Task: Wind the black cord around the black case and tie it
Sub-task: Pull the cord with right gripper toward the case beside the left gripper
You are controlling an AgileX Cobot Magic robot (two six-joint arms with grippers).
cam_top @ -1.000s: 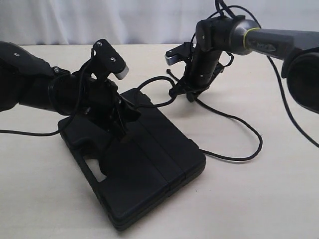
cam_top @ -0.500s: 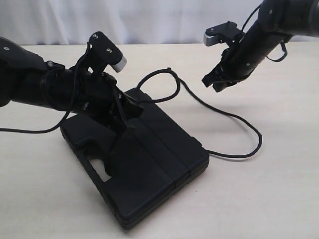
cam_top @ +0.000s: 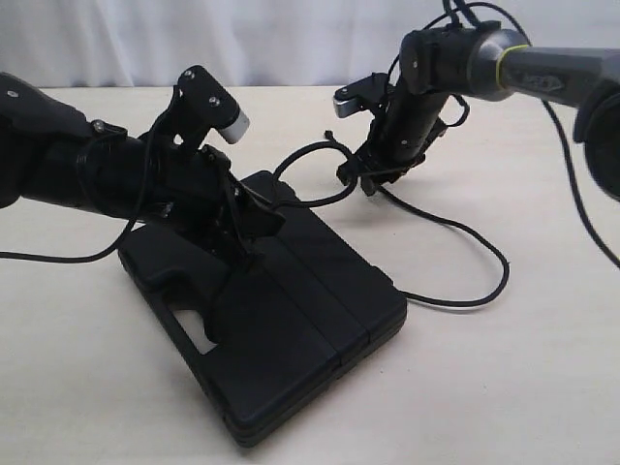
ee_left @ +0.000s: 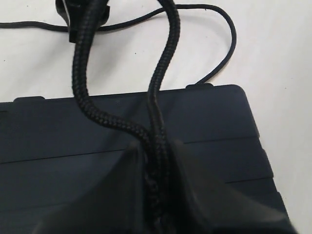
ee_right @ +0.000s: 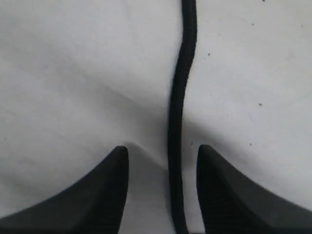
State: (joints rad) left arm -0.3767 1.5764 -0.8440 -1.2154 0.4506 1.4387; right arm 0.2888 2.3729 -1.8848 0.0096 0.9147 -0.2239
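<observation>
On the left, the left claw (cam_top: 242, 231) is closed on the cord (cam_top: 455, 232), pinching two strands of it together just above the lid of the case (cam_top: 291, 329). The case lies flat on the table (cam_top: 504, 387), its handle slot towards the near left. From the pinch the cord rises in a loop off the far edge of the case and returns to the pinch; from its free end at the back, the cord passes the right claw (cam_top: 360, 179), then trails in a wide curve over the table and back to the case's right side. It already runs under the case and up over the lid to the left claw.

The right claw is open, low over the table, one finger on each side of a single strand. If it shuts too high or off line it may miss the thin cord. If it pulls hard once it grips, the strands could slide out of the left claw, or the light case could drag. The slack loop could also catch on a corner of the case.

The left wrist view alone shows the doubled cord (ee_left: 158, 87) clamped over the case (ee_left: 209, 112); from outside, the arm hides this. The right wrist view alone shows the cord (ee_right: 176, 122) lying free in the gap of the right claw (ee_right: 163, 151), touching neither finger
</observation>
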